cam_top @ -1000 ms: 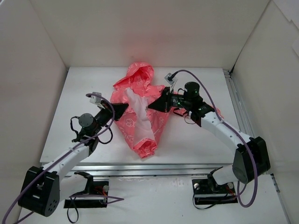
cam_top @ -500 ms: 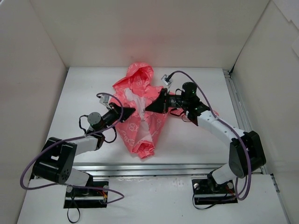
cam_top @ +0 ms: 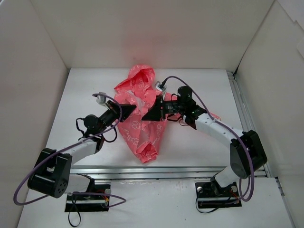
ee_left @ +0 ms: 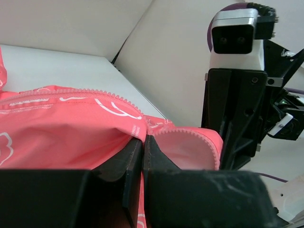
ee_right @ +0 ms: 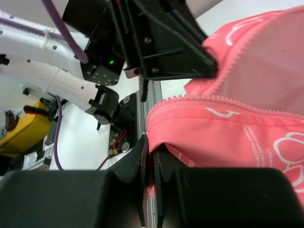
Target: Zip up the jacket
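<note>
A: Where's the jacket [cam_top: 142,130]?
B: Mid-surface [cam_top: 199,142]. The left claw [cam_top: 132,109] and the right claw [cam_top: 146,117] each pinch a front edge.
A: Risk?
B: Slick fabric probably slips free, and the zipper teeth [ee_left: 95,97] end up misaligned.

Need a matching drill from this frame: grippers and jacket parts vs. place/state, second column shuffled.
Column one
1. left gripper
2. right gripper
3. hood
4. hem

Column two
A. the jacket end nearest the arm bases
B. shut on a zipper edge, reaching in from the left of the top view
C. the jacket end toward the back wall
D. shut on a zipper edge, reaching in from the right of the top view

Pairs: 1-B, 2-D, 3-C, 4-A
</note>
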Available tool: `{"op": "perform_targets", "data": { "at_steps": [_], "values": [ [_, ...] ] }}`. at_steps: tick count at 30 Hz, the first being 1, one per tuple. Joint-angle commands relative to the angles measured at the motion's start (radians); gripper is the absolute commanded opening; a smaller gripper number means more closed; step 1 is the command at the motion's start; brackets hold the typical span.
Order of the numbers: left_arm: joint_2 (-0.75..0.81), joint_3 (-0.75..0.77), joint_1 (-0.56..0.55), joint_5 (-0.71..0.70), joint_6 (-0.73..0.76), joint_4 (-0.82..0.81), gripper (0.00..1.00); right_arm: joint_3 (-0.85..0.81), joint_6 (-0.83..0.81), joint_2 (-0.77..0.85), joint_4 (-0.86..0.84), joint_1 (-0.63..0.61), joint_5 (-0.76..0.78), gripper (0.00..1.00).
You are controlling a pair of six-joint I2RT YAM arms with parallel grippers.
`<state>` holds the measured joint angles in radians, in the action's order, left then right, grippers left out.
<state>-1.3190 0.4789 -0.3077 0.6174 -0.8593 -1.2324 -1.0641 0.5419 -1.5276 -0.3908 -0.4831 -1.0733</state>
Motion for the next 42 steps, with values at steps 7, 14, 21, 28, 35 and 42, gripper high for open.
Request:
{"op": "perform_targets", "data": {
  "at_steps": [7, 14, 21, 28, 35, 42],
  "values": [
    [0.096, 0.047, -0.022, 0.030, 0.097, -0.220, 0.00, -0.134, -0.238, 0.021, 0.196, -0.060, 0.105, 0.00],
    [0.139, 0.035, -0.041, 0.038, 0.123, -0.200, 0.00, -0.094, -0.102, 0.009, 0.018, -0.037, 0.033, 0.00],
    [0.161, 0.033, -0.050, 0.039, 0.152, -0.170, 0.00, -0.096, -0.062, 0.021, -0.029, -0.025, 0.009, 0.00],
    [0.161, 0.030, -0.059, 0.050, 0.152, -0.182, 0.00, -0.082, -0.027, 0.015, -0.077, -0.009, 0.007, 0.00],
    [0.149, 0.027, -0.059, 0.054, 0.155, -0.194, 0.00, -0.091, -0.008, 0.018, -0.091, 0.001, 0.004, 0.00],
    [0.155, 0.029, -0.059, 0.059, 0.155, -0.191, 0.00, -0.085, -0.003, 0.017, -0.097, 0.014, 0.015, 0.00]
  ]
}}
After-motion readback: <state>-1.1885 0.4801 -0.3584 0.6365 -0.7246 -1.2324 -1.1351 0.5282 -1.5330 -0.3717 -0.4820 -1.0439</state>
